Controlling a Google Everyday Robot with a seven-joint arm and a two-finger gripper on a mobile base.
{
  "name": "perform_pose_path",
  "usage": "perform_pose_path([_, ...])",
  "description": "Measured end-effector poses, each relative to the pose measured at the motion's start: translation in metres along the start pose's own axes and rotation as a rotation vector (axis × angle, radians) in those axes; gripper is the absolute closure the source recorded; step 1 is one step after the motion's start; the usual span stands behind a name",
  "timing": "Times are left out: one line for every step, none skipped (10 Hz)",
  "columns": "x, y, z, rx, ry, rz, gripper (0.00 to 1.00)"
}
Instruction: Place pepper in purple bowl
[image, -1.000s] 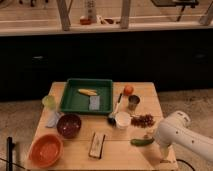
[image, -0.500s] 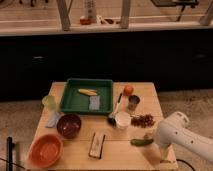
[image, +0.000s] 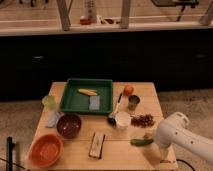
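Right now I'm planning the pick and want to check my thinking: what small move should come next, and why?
Probably ease the gripper left to the pepper. The pepper lies flat on the table near its right front corner, right beside the gripper and not yet lifted. The purple bowl sits well across on the left, so a grasp has to come before any carry.

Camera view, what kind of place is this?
Likely a robot test lab: a wooden table laid with a green tray, purple bowl and pepper. The tool is beside the pepper.
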Motion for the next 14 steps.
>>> perform_pose_path([-0.007, -0.007, 0.0, 0.002, -0.006, -0.008, 0.2])
perform_pose_path([-0.01, -0.01, 0.0, 0.002, -0.01, -0.012, 0.2])
perform_pose_path([-0.012, -0.012, 0.0, 0.0, -0.011, -0.015, 0.2])
perform_pose_path([-0.015, -0.014, 0.001, -0.007, -0.017, -0.02, 0.2])
perform_pose_path([-0.019, -0.016, 0.001, -0.013, -0.02, -0.027, 0.2])
perform_pose_path([-0.022, -0.018, 0.002, -0.018, -0.024, -0.034, 0.2])
perform_pose_path([-0.025, -0.02, 0.004, -0.023, -0.026, -0.038, 0.25])
perform_pose_path([-0.03, -0.021, 0.005, -0.029, -0.028, -0.044, 0.38])
perform_pose_path([-0.034, -0.021, 0.006, -0.034, -0.026, -0.05, 0.49])
perform_pose_path([-0.04, -0.024, 0.006, -0.033, -0.026, -0.053, 0.57])
perform_pose_path([-0.042, -0.027, 0.005, -0.03, -0.029, -0.056, 0.69])
perform_pose_path([-0.042, -0.026, 0.003, -0.029, -0.031, -0.055, 0.77])
perform_pose_path([-0.042, -0.027, 0.001, -0.027, -0.03, -0.057, 0.85])
perform_pose_path([-0.044, -0.027, 0.0, -0.029, -0.033, -0.062, 0.97])
